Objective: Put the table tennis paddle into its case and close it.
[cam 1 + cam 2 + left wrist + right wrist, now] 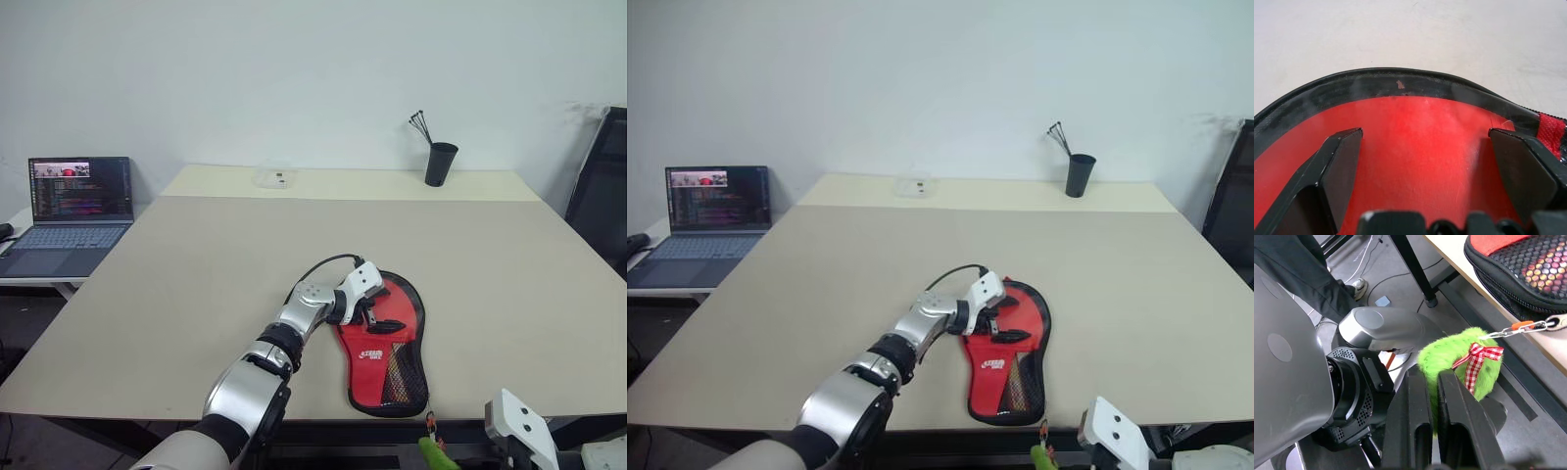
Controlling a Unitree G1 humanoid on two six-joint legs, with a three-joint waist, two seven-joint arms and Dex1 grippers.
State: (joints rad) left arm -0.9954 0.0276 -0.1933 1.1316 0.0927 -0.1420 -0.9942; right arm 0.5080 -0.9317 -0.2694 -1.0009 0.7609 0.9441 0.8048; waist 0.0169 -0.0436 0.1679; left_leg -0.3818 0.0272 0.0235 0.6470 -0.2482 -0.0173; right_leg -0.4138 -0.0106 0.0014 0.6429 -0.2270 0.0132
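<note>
The case (387,367) lies on the table near its front edge, red face up, with a white logo, a black mesh pocket and a black rim. My left gripper (384,311) rests over its round end, open, its fingers (1337,166) spread on a smooth red surface (1415,142). I cannot tell whether that surface is the table tennis paddle or the case's own side. Below the table edge my right gripper (1434,377) is shut on a green fluffy charm (1459,362) with a red checked bow. A small chain (1518,326) links the charm to the case's narrow end (1518,274).
The beige table (196,284) stretches wide around the case. A black cup (440,164) with sticks and a small clear box (275,178) stand at the back. An open laptop (73,211) sits on a side table at the left. A dark chair (602,186) is at the right.
</note>
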